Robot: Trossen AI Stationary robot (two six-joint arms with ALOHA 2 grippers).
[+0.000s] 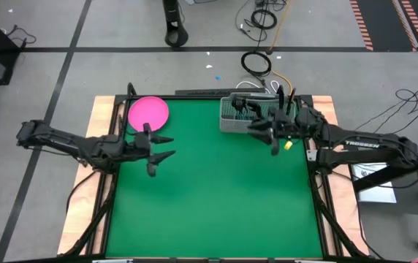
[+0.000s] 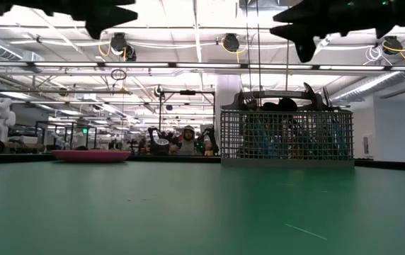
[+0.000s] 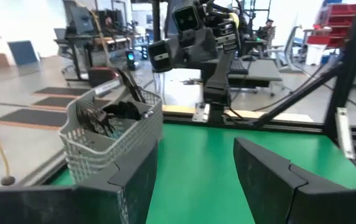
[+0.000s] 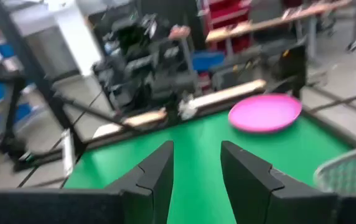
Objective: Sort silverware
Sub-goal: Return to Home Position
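Across the middle of the room stands the bench, a flat green surface framed by pale wooden edging. It rests on a grey floor crossed by black tape lines, with loops of cable lying beyond the far edge. At the far left of the green sits a round pink plate. At the far right stands a gray wire mesh basket, well apart from the plate. The silverware is gathered upright inside that basket, light blue handles showing through the mesh and dark heads poking above the rim. The left claw hangs above the bench just in front of the plate, its fingers spread apart and gripping nothing. The right claw hangs in the air just beside the basket's near right corner, its fingers likewise parted and empty. From bench height both claws appear only as dark shapes high above the surface. Behind the bench opens a large workshop with bright ceiling lights, overhead pipes and other workstations, and a person shows far back between the plate and the basket.
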